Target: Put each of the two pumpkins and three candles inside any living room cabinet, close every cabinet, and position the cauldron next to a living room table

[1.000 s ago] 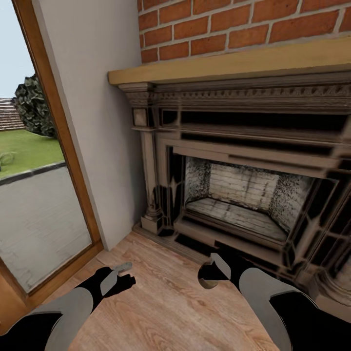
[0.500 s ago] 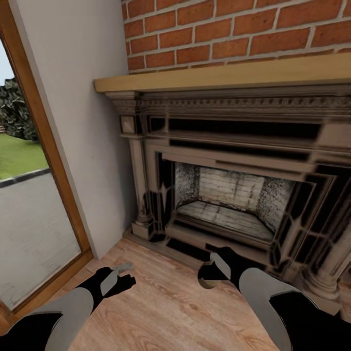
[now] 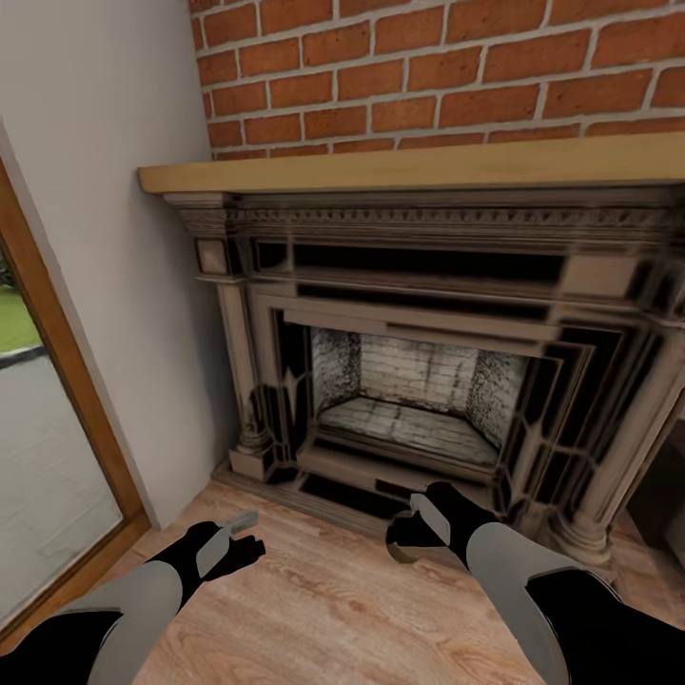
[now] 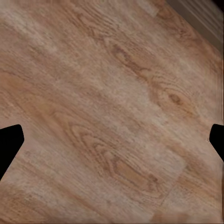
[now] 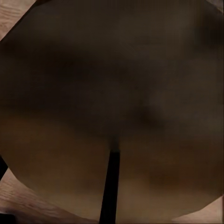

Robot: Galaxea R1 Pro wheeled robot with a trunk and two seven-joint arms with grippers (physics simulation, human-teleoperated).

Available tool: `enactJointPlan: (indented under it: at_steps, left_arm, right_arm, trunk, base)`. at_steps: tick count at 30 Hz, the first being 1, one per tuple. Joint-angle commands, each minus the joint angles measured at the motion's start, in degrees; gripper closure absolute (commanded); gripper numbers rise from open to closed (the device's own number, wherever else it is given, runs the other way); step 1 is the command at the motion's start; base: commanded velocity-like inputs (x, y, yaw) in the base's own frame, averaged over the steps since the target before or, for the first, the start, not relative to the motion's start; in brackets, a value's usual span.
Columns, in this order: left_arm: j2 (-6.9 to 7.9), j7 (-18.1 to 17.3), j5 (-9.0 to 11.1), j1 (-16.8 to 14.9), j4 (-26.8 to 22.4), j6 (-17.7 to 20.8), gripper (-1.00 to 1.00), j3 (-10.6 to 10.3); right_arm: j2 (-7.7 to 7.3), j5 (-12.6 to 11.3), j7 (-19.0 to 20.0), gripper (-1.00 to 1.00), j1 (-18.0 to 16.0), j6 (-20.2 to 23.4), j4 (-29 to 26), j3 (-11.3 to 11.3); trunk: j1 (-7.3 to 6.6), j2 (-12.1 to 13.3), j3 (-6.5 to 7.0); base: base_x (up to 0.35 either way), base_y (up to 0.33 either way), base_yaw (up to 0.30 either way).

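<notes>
My right gripper (image 3: 411, 533) is shut on a squat tan candle (image 3: 401, 546), held low over the wood floor in front of the fireplace. Seen close up in the right wrist view, the candle (image 5: 112, 102) is a wide, dim brown round with a thin dark wick. My left gripper (image 3: 238, 536) hangs open over the floor with nothing in it. Its black fingertips (image 4: 9, 142) sit far apart in the left wrist view, with only planks between them. The pumpkins, cabinet, cauldron and table are out of view.
A stone-and-brick fireplace (image 3: 419, 381) with a wooden mantel (image 3: 381, 166) stands straight ahead, close to both grippers. A grey wall (image 3: 124, 314) and a wood-framed glass door (image 3: 48, 447) are at the left. Light wood-plank floor (image 3: 333, 609) lies below.
The whole view has swung to the right, so the fireplace and door sit further left in the picture. Both arms keep the same pose, the right one still holding the candle.
</notes>
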Motion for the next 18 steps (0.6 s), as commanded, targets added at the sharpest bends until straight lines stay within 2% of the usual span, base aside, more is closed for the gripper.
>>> enactJointPlan:
  at_steps: [1, 18]
  left_arm:
    - [-0.01, 0.42, 0.5, 0.01, -0.16, 0.35, -1.0, 0.18]
    - [-0.01, 0.42, 0.5, 0.01, -0.16, 0.34, -1.0, 0.18]
  right_arm:
    - [-0.01, -0.57, -0.23, 1.0, -0.03, 0.23, -0.06, 0.48]
    - [-0.02, -0.56, -0.2, 1.0, -0.03, 0.23, -0.06, 0.48]
  trunk:
    - [-0.23, 0.39, 0.18]
    - [-3.97, 7.21, 4.18]
  base:
    - [0.0, 0.0, -0.27]
    - [0.0, 0.0, -0.258]
